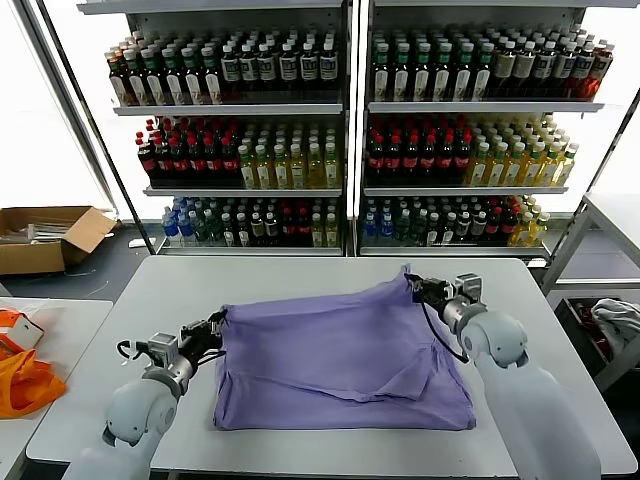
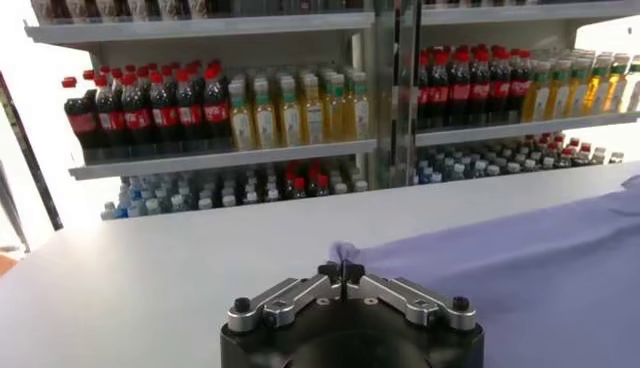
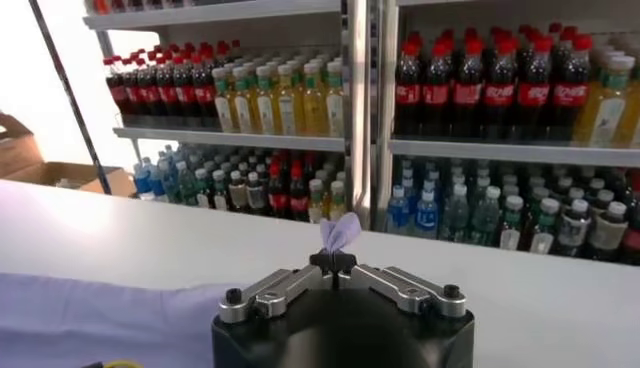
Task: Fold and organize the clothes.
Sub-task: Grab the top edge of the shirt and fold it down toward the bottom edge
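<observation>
Slippage worries me: left gripper (image 1: pixel 214 327) and right gripper (image 1: pixel 415 288) each pinch only a tiny corner of the shirt (image 1: pixel 340 360), lifted over the table (image 1: pixel 300 272); uneven pulling could drop it.

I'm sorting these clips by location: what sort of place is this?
Probably a shop or a mock-up of one: shelves stocked with rows of bottles stand behind the table, and an opened cardboard box sits on the floor.

Bottle-stocked shelves (image 1: pixel 345 120) stand behind a grey table (image 1: pixel 300 275), with bright windows either side.
</observation>
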Available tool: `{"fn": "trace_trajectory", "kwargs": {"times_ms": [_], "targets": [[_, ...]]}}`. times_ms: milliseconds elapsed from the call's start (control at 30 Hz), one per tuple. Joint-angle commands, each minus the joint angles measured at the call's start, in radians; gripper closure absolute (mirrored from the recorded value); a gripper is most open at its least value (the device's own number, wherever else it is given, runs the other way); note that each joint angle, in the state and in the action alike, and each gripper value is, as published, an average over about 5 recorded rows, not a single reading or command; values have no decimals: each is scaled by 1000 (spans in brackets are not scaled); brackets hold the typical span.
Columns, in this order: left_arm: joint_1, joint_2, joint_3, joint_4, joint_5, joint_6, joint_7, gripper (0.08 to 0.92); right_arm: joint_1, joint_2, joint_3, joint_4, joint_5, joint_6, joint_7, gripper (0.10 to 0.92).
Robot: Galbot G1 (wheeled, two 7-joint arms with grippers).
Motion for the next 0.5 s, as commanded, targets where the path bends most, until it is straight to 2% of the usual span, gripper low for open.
{"fn": "trace_trajectory", "kwargs": {"times_ms": [33,267,500], "targets": [[183,14,-38,-149,31,2,0,916,-210,-37,57,172,-15,-2,28,918],[264,2,-54,-186,64,4,7,916,-292,-72,83,240,-16,-3,50,918],[287,-13,-66,-163,77,2,14,916,-390,-60,118,323,-29,-3,70,918]]}}
